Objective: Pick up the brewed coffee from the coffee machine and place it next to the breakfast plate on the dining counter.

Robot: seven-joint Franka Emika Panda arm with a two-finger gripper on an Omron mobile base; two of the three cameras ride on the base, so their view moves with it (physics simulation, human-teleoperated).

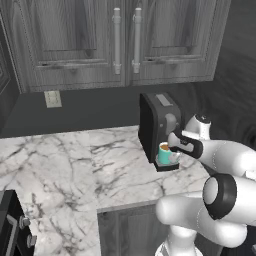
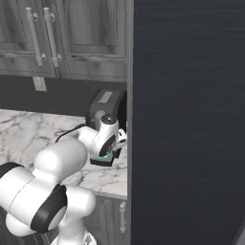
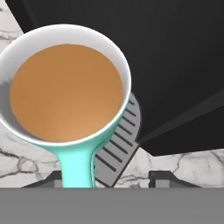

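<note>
The brewed coffee [image 3: 65,92] sits on the coffee machine [image 1: 159,125] drip tray. The fingers [image 3: 162,178] straddle its handle, not yet clamped (half apart); squeeze firmly, lift level.

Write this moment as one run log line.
phase: grasp | target: mug on coffee machine tray | jaws: either side of handle, contact unclear | lifted: no
</note>
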